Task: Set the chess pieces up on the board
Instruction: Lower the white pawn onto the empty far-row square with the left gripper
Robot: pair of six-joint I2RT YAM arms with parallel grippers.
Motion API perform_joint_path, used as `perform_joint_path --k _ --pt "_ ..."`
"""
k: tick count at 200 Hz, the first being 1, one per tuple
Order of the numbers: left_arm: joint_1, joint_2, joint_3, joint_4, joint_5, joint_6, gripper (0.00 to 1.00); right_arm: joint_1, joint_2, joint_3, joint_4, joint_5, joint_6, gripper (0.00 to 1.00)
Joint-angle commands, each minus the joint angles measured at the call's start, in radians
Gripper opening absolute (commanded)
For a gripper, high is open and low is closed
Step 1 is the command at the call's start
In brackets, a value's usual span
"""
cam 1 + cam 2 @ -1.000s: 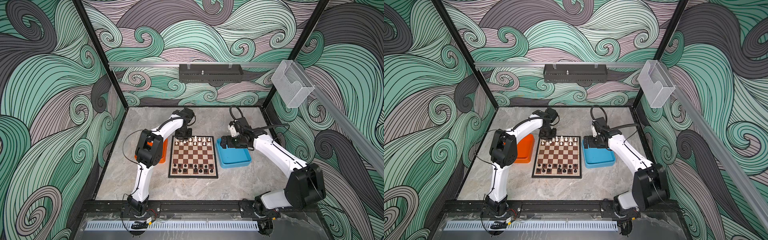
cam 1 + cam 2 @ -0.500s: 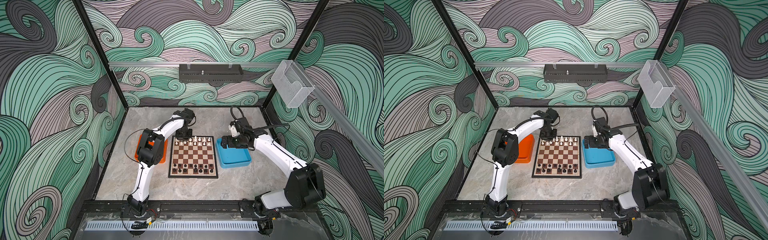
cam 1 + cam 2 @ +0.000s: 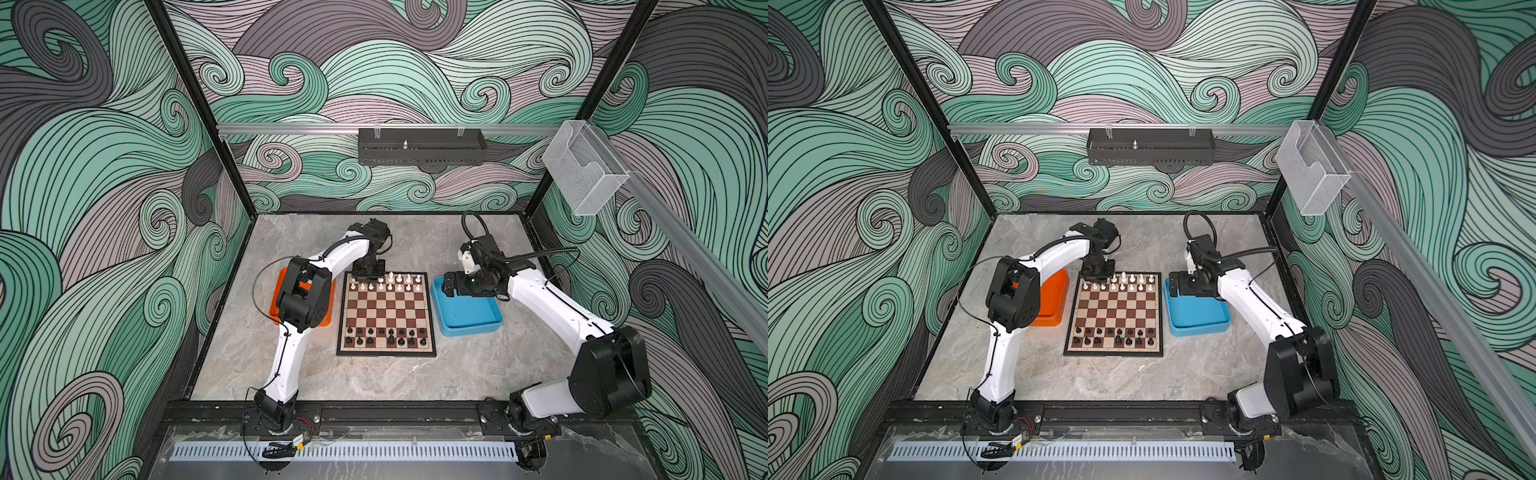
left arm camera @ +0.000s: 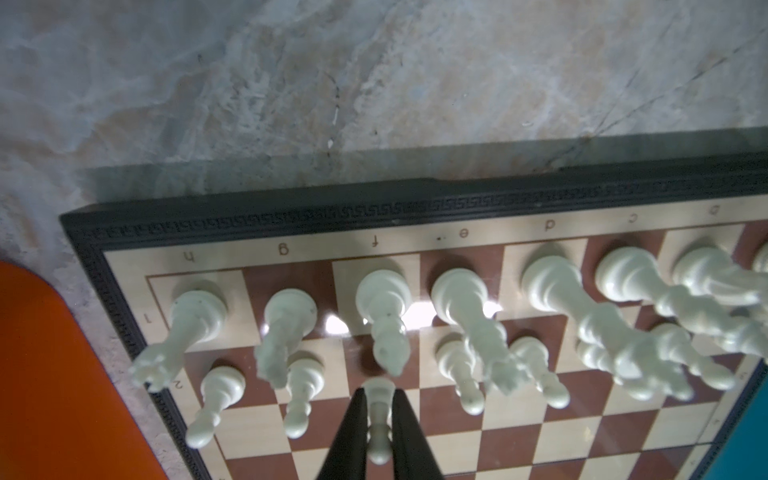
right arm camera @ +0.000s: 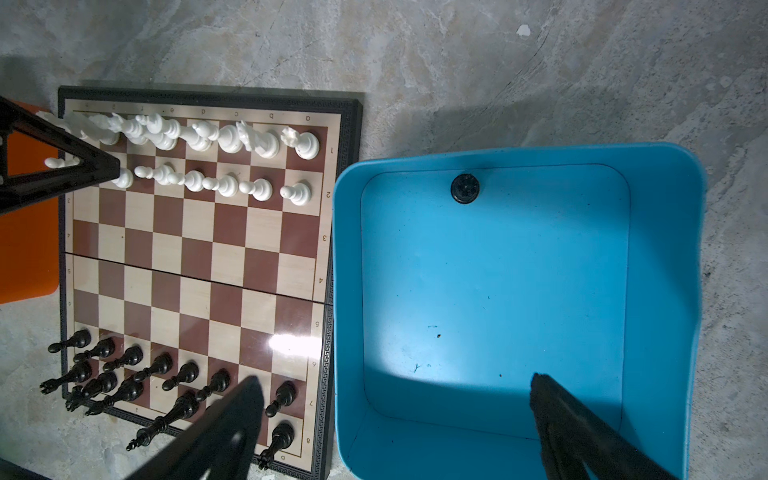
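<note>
The board (image 3: 386, 307) lies in the middle of the table. White chess pieces (image 3: 386, 282) fill its two far rows and black ones (image 3: 386, 336) its two near rows. My left gripper (image 4: 378, 399) is shut on a white pawn (image 4: 379, 415), held upright at a gap in the white pawn row near the board's far left corner (image 3: 365, 276). Whether the pawn's base touches the board I cannot tell. My right gripper (image 5: 395, 380) stands wide open, with nothing between its fingers, above the blue tray's (image 5: 665, 249) wall next to the board. One black piece (image 5: 465, 188) lies in that tray.
An orange tray (image 3: 1052, 299) sits left of the board, partly hidden by the left arm's elbow (image 3: 303, 299). The blue tray (image 3: 469, 328) sits right of the board. Marble tabletop (image 3: 374, 378) stretches in front of the board, with patterned walls around.
The left arm's elbow has shifted slightly; its gripper stays at the board's far left corner with the pawn. The right arm has not moved.
</note>
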Motion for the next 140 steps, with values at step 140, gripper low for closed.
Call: perform_joint_path --k 140 --pt "-0.009 0.044 0.051 -0.001 0.001 -0.017 0.16 -0.013 0.009 -0.013 0.0 -0.012 -0.006 1.0"
